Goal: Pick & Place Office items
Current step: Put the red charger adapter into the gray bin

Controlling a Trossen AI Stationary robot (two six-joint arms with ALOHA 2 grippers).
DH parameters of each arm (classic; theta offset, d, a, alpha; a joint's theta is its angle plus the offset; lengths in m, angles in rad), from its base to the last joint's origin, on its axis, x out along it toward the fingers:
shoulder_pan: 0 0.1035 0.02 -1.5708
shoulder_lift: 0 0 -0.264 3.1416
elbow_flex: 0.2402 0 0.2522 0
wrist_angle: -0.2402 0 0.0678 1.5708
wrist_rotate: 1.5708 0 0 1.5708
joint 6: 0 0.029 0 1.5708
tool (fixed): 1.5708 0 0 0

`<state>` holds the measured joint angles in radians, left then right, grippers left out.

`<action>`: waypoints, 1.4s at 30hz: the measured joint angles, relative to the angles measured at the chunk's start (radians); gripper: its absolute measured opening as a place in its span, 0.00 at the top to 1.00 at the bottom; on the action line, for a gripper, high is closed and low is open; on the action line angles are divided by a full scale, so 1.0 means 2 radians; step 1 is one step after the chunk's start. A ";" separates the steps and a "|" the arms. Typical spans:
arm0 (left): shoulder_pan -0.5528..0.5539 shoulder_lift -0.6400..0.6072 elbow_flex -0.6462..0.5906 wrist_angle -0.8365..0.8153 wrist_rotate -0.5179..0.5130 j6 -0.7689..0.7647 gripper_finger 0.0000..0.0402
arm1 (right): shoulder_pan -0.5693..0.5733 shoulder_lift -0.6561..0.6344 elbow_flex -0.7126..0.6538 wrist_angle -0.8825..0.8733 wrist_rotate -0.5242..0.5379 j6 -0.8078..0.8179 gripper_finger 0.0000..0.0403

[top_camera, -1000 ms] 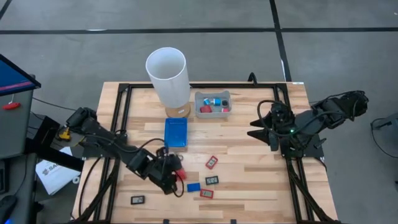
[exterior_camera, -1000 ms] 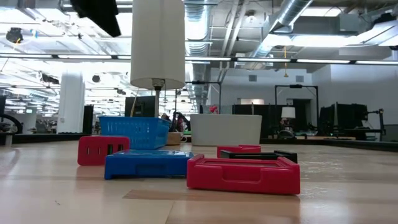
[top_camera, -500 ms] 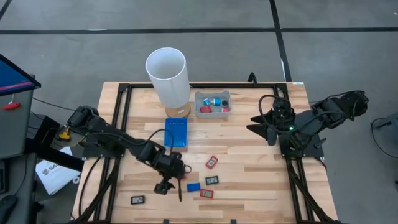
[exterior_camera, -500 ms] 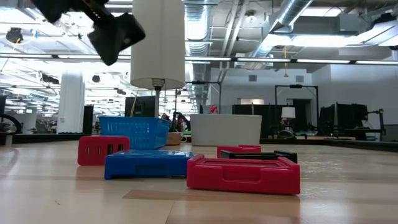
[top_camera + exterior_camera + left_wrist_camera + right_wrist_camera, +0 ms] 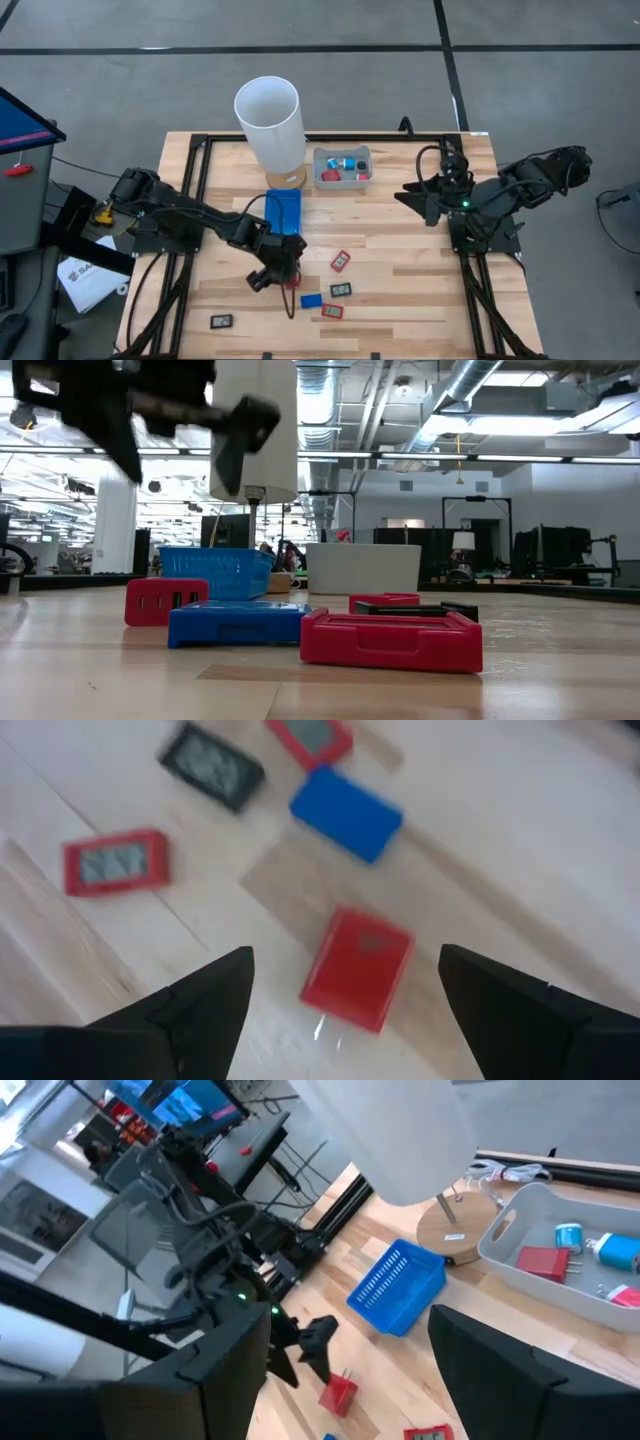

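Observation:
Small office items lie flat on the wooden table: a red piece (image 5: 357,968), a blue one (image 5: 346,812), a black one (image 5: 212,760) and two more red ones (image 5: 116,863) (image 5: 308,735). My left gripper (image 5: 276,272) hangs open above the first red piece (image 5: 292,281), pointing steeply down, with one finger off to each side of it and clear of it. In the low view its fingers (image 5: 235,445) hang above the red piece (image 5: 166,601). My right gripper (image 5: 415,200) waits open, raised over the table's right side.
A flat blue tray (image 5: 283,212) lies just beyond the left gripper. Behind it stand a tall white cylinder (image 5: 268,120) and a grey bin (image 5: 342,180) with several pieces inside. One black piece (image 5: 221,321) lies alone near the front left.
My left gripper has come down and rolled about its own line. Its fingers now hang into the low view above the red piece. The pieces on the table have stayed where they were.

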<state>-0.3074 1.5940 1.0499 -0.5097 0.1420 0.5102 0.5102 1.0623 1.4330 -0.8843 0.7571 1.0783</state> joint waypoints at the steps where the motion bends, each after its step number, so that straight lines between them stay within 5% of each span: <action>1: 0.002 0.000 -0.009 0.005 0.000 0.006 0.21 | 0.000 0.002 0.000 0.000 0.001 0.004 0.34; 17: -0.012 0.000 -0.110 0.137 -0.017 0.072 0.19 | -0.001 0.021 0.000 0.002 0.017 0.054 0.34; 35: -0.010 0.060 -0.130 0.210 -0.018 0.071 0.21 | -0.001 0.036 0.000 0.002 0.018 0.082 0.34; 42: -0.001 0.053 -0.131 0.203 -0.033 0.029 0.32 | 0.000 0.036 0.000 0.001 0.017 0.090 0.34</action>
<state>-0.3095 1.7002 0.7877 -0.1028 0.0754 0.5687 0.5095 1.1339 1.4326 -0.8818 0.7917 1.2575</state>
